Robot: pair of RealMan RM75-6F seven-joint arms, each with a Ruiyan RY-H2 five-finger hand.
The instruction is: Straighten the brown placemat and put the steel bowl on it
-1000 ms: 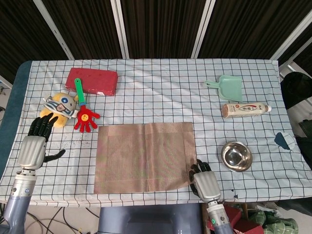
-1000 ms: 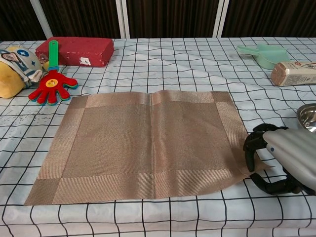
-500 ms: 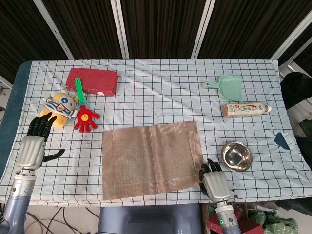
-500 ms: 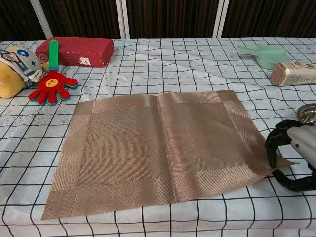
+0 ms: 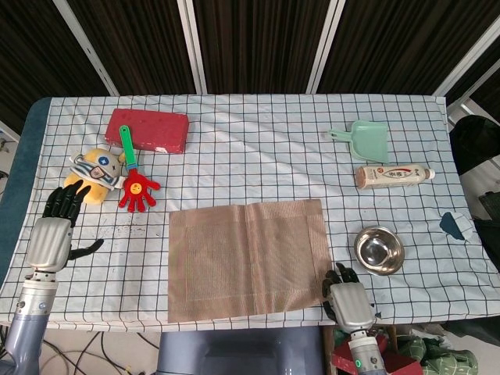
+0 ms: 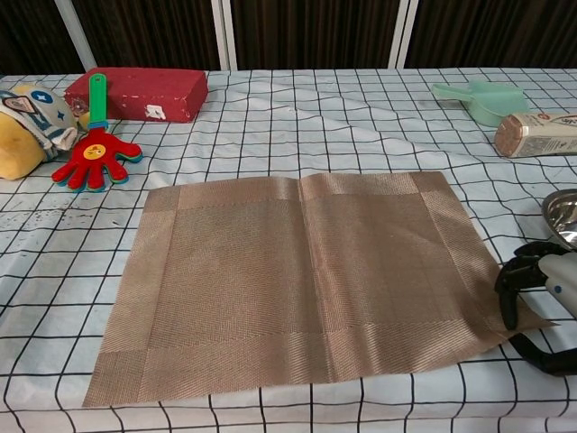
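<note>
The brown placemat point(image 5: 248, 260) point(image 6: 302, 275) lies flat near the table's front edge, its sides close to parallel with the checks. My right hand point(image 5: 348, 301) point(image 6: 544, 298) pinches its near right corner, fingers curled over the edge. The steel bowl point(image 5: 380, 250) point(image 6: 563, 215) sits upright and empty just right of the mat, beside that hand. My left hand point(image 5: 53, 231) hovers over the table's left edge with fingers spread, holding nothing, far from the mat.
A red clapper toy point(image 5: 137, 184), a yellow plush point(image 5: 95, 173) and a red box point(image 5: 148, 130) lie at the back left. A green scoop point(image 5: 363, 139) and a bottle point(image 5: 393, 176) lie at the back right. A blue object point(image 5: 455, 226) sits at the right edge.
My right hand has pulled the placemat's near right corner rightward and toward the front edge, so the whole mat slid right and turned a little. The left hand and the bowl stayed still.
</note>
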